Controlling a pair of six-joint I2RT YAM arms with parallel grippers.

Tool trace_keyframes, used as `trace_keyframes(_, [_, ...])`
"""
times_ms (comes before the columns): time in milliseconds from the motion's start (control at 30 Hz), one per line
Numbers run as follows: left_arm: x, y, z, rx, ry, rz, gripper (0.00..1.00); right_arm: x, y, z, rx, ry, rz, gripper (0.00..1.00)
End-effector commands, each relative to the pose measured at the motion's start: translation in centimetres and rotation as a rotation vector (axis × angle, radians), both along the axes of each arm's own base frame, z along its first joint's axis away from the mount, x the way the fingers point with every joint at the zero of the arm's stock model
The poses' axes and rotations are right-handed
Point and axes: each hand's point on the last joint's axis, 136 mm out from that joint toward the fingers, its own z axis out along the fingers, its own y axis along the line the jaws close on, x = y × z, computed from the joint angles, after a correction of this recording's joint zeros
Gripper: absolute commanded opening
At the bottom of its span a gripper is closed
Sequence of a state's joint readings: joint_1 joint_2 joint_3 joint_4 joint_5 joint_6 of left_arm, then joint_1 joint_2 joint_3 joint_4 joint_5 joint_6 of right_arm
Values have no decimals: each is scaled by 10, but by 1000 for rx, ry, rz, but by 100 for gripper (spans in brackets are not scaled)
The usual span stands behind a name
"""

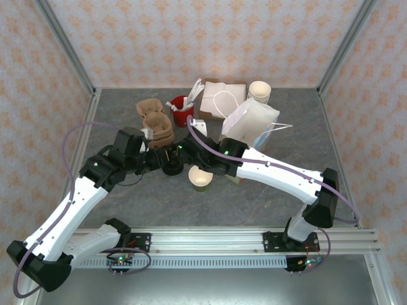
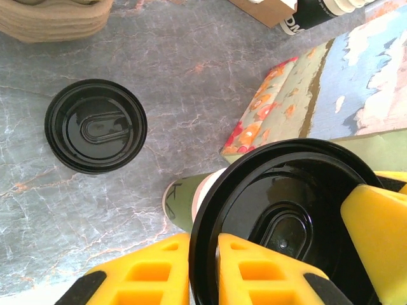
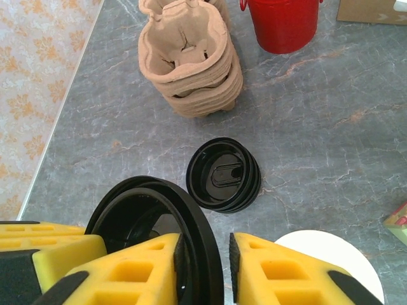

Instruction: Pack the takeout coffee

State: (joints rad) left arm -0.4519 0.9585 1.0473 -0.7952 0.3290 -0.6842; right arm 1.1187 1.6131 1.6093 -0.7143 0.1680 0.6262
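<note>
A black plastic lid (image 2: 299,210) hangs edge-on above the table, and my left gripper (image 2: 203,244) is shut on its rim. My right gripper (image 3: 206,241) straddles the opposite rim of the same lid (image 3: 152,210). One of its pads touches the rim and a narrow gap shows at the other, so it is open. Just below stands the coffee cup (image 1: 201,178), lidless, with dark green sides (image 2: 181,197) and a cream rim (image 3: 331,260). Both grippers meet mid-table, left (image 1: 159,157) and right (image 1: 194,159). The white paper bag (image 1: 251,121) stands behind the right arm.
A small stack of black lids (image 3: 222,175) lies on the table near the held lid. Stacked pulp cup carriers (image 1: 156,124), a red bucket (image 1: 181,111) and a stack of cream cups (image 1: 259,91) line the back. The paper bag's colourful printed side is beside the cup.
</note>
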Motion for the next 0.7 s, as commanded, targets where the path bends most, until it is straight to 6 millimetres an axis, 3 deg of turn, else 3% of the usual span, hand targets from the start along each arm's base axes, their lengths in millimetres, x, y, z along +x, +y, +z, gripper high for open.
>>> trace_keyframes(0, [5, 0, 13, -5, -38, 16, 16, 2, -5, 7, -18, -24, -21, 23])
trace_keyframes(167, [5, -2, 16, -11, -53, 5, 17, 2, -5, 8, -3, -19, -19, 5])
trace_keyframes(267, [4, -4, 21, -25, -68, -7, 20, 2, -7, 11, 27, -14, -21, 1])
trace_keyframes(433, [1, -2, 40, -24, -129, -29, 54, 3, -18, 16, 86, 8, -31, 0])
trace_keyframes(667, [-3, 7, 79, 61, -253, -86, 71, 4, -39, 15, 102, 27, -53, 0])
